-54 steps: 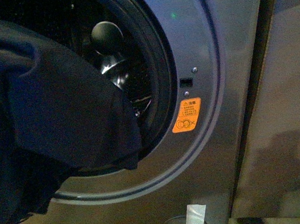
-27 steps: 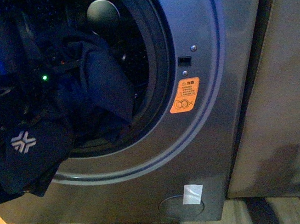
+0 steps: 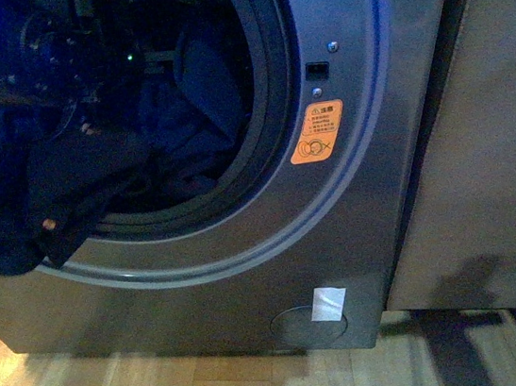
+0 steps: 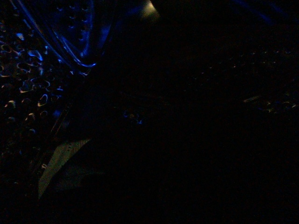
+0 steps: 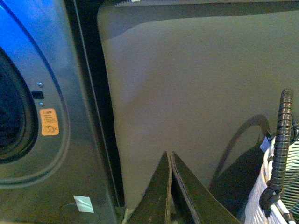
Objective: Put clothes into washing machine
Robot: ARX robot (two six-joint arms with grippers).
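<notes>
The clothes [image 3: 85, 182] lie in the open porthole [image 3: 270, 106] of the washing machine [image 3: 376, 225]. Part is inside the machine, and part hangs over the lower left rim onto the machine's front. The left arm [image 3: 53, 44] reaches into the porthole above the clothes. Its jaws are hidden, so their state cannot be told. The left wrist view is dark. The right gripper [image 5: 168, 158] is apart from the machine and faces a beige panel [image 5: 196, 84], with its jaws pressed together and empty. A white basket [image 5: 289, 161] stands near it. An orange sticker [image 3: 317, 133] sits just right of the porthole.
</notes>
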